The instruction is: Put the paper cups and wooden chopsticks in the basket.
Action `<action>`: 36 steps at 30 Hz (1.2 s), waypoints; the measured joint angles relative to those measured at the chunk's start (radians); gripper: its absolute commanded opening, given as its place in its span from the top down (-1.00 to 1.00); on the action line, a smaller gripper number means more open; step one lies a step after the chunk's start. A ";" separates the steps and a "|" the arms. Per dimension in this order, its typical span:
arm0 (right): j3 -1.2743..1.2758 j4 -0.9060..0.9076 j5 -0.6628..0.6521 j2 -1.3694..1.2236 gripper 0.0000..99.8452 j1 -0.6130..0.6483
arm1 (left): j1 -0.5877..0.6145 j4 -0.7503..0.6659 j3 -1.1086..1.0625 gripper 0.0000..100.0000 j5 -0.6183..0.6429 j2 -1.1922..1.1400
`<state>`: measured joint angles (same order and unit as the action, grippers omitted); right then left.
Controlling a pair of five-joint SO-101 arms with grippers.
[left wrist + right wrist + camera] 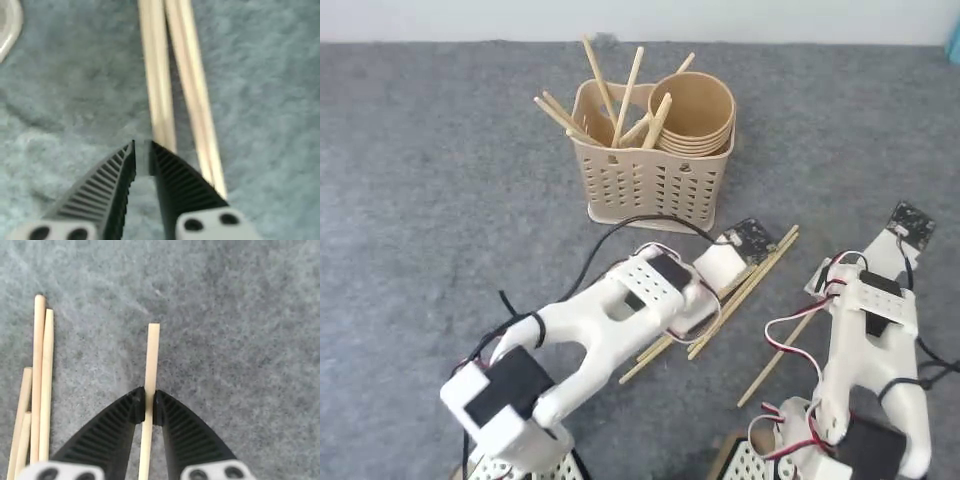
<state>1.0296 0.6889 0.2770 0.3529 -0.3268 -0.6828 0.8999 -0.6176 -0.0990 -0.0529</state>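
Observation:
A beige slotted basket (655, 185) stands at the back with a stack of brown paper cups (695, 105) and several wooden chopsticks (615, 95) inside it. More chopsticks (745, 285) lie in a loose bundle on the grey mat in front of it. My left gripper (143, 146) is down on that bundle, almost shut with nothing between its tips. A single chopstick (775, 362) lies apart to the right. My right gripper (149, 399) is shut on that single chopstick (152, 355), a little behind its far end.
The grey mat (440, 200) covers the whole table, with free room left of the basket. The two arms sit close together at the front. The bundle of chopsticks (40, 370) lies beside the right gripper.

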 measured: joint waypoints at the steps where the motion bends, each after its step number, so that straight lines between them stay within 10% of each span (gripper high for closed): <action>1: 0.000 0.000 0.000 0.000 0.98 0.000 | -0.008 0.000 0.000 0.96 -0.005 0.014; 13: 0.000 0.000 0.000 0.000 0.98 0.000 | 0.015 -0.029 -0.021 0.64 -0.026 0.084; 36: 0.000 0.000 0.000 0.000 0.98 0.000 | 0.106 -0.049 0.025 0.66 -0.017 -0.035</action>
<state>1.0296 0.6889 0.2770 0.3529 -0.3268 -0.5769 0.8508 -0.5930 -0.1158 -0.0882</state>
